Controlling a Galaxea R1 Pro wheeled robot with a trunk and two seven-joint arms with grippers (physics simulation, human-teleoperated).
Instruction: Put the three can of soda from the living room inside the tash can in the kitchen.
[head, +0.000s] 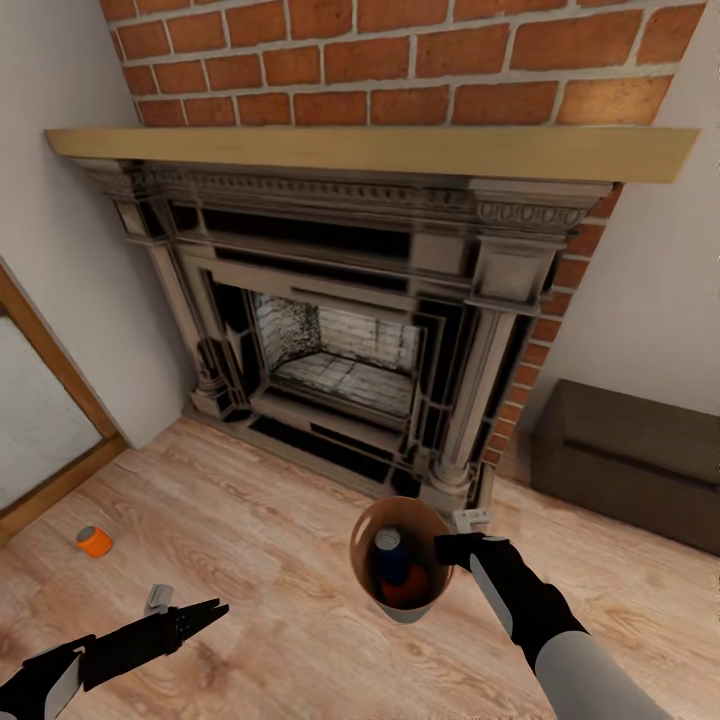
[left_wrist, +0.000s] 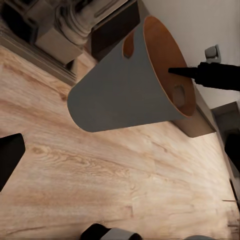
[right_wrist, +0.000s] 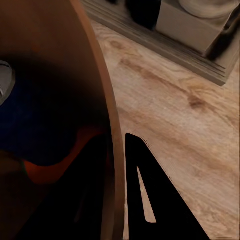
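My right gripper (head: 452, 548) is shut on the rim of the tash can (head: 400, 590), a pale grey tapered bin with a glossy orange-brown inside, held tilted above the wood floor in front of the fireplace. A dark blue can of soda (head: 389, 556) stands inside it, over an orange one (head: 408, 596) at the bottom. In the right wrist view one finger (right_wrist: 145, 190) lies outside the rim (right_wrist: 112, 125), and the blue can (right_wrist: 30, 130) lies inside. Another orange can of soda (head: 94, 541) lies on the floor at the left. My left gripper (head: 205, 612) hovers open and empty between that can and the bin (left_wrist: 120, 95).
The ornate dark fireplace (head: 340, 330) with its brick top and wooden mantel stands straight ahead. A low dark bench (head: 630, 460) sits along the wall to the right. A wood-framed glass panel (head: 40, 420) borders the floor on the left. Bare wood floor (head: 270, 560) lies around both arms.
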